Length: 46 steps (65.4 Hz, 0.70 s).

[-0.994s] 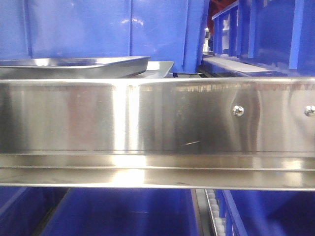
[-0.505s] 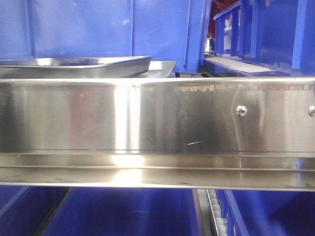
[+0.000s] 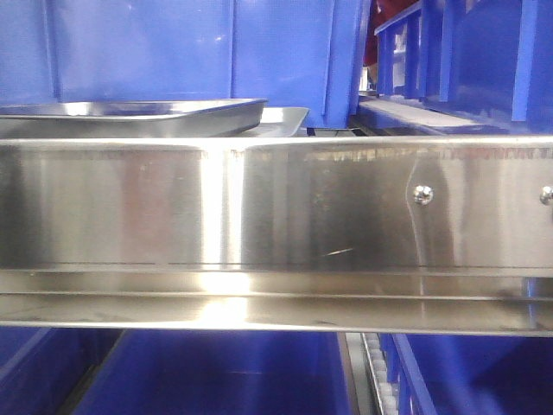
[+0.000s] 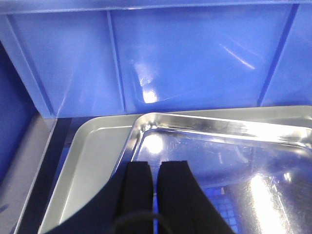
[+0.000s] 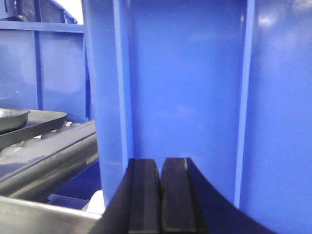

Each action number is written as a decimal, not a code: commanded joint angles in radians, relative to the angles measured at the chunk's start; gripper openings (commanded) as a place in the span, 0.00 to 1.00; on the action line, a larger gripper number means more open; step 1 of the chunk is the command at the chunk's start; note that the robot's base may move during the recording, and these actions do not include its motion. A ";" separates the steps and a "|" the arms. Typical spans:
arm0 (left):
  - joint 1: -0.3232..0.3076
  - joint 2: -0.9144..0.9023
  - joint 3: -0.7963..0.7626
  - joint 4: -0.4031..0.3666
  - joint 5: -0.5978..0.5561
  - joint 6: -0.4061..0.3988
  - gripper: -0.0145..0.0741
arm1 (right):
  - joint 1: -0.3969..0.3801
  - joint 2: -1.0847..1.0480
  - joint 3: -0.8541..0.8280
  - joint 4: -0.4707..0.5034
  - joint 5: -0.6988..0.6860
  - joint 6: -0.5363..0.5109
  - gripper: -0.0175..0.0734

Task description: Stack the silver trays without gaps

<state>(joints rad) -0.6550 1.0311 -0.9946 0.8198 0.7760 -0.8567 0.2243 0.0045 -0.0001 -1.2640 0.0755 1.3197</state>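
Two silver trays, upper tray (image 4: 219,161) sitting skewed on lower tray (image 4: 92,161), not nested flush; lower tray's left rim and far-left corner stick out. Both on the shelf just in front of a blue bin (image 4: 161,53), behind the steel shelf rail (image 3: 276,207) at its left end. Left gripper (image 4: 156,180) over upper tray's near-left rim, pads pressed together, holding nothing. Right gripper (image 5: 159,195) also closed and empty, facing another blue bin wall (image 5: 185,83), trays far left.

A warehouse or factory storage rack — rows of blue plastic bins (image 3: 199,52) stand on shelves fronted by a broad steel shelf rail (image 3: 276,207) with screws (image 3: 422,194), more bins (image 3: 216,372) sit below, and a roller track (image 5: 53,151) runs beside.
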 commanded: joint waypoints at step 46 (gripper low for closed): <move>-0.005 -0.002 -0.002 0.004 -0.008 0.002 0.19 | -0.004 -0.005 0.000 1.095 0.028 -1.214 0.12</move>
<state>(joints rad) -0.6550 1.0311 -0.9946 0.8198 0.7760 -0.8567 0.2243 0.0045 -0.0001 -0.2466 0.0994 0.2330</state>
